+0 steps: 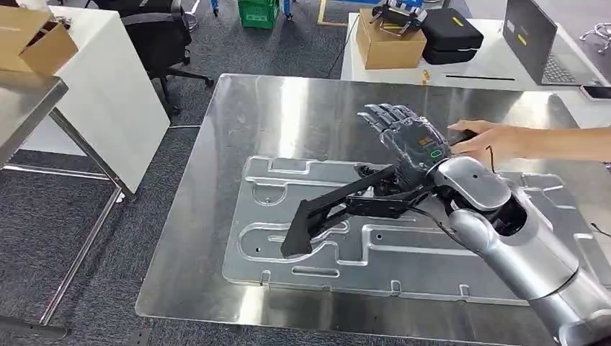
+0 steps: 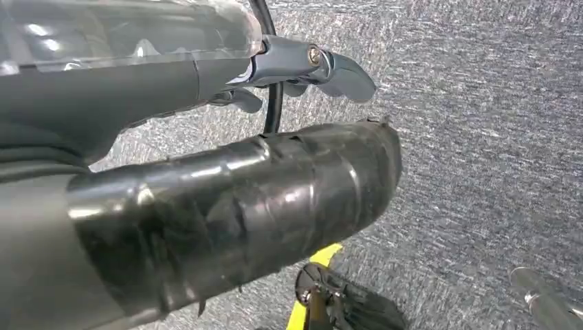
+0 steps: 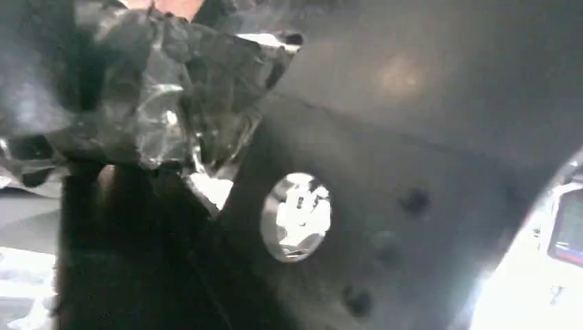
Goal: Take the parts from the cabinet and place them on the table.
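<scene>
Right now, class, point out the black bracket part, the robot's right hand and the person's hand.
black bracket part (image 1: 311,220): head view, its wide lower end.
right hand (image 1: 403,133): head view, back of the hand.
person's hand (image 1: 490,139): head view, its knuckles.

Head view high above the table, facing down — wrist views close, left one floorward.

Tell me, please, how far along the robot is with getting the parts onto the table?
One large stamped metal panel already lies flat on the steel table. In hand: the right hand hovers, fingers spread, above a black bracket-like part over the panel; whether it grips it is unclear. A person's hand reaches in beside it. The bracket's release looks left.
</scene>
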Robot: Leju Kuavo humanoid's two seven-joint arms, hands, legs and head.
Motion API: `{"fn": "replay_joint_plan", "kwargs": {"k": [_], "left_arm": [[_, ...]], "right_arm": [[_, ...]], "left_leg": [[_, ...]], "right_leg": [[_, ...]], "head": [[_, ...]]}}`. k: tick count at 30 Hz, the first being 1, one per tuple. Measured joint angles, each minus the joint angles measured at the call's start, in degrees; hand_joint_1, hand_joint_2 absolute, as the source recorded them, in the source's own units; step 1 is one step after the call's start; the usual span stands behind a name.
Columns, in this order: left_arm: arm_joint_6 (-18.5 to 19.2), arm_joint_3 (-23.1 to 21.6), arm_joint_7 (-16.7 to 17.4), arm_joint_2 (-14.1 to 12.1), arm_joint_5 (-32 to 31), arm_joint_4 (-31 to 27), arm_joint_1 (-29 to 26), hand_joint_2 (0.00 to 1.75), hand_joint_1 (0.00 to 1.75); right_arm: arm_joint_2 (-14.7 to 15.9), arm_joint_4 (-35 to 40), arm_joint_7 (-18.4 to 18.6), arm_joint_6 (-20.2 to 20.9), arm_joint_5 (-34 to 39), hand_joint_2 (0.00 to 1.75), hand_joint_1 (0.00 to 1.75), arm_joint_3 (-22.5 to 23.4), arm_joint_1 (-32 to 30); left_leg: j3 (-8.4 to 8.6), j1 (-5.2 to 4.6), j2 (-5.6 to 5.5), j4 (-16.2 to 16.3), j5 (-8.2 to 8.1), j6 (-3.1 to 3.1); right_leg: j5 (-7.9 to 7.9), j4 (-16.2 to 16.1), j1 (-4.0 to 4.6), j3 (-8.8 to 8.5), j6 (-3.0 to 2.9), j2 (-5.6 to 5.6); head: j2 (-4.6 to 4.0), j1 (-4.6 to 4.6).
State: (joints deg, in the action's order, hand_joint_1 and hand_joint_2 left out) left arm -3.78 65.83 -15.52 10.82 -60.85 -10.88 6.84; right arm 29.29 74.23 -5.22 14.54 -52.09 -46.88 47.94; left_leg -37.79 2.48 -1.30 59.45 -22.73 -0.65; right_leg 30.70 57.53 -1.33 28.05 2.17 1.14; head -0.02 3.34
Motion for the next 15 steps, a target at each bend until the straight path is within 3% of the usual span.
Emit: {"fn": "replay_joint_plan", "kwargs": {"k": [15], "left_arm": [[-0.44, 0.04, -0.13, 0.00, 0.00, 0.00, 0.01, 0.00, 0.00]], "right_arm": [[0.02, -0.35, 0.04, -0.04, -0.22, 0.00, 0.00, 0.00, 0.00]], "left_leg": [[0.03, 0.02, 0.09, -0.04, 0.00, -0.01]], "right_leg": [[0.00, 0.01, 0.02, 0.07, 0.00, -0.14]], "head": [[0.00, 0.02]]}}
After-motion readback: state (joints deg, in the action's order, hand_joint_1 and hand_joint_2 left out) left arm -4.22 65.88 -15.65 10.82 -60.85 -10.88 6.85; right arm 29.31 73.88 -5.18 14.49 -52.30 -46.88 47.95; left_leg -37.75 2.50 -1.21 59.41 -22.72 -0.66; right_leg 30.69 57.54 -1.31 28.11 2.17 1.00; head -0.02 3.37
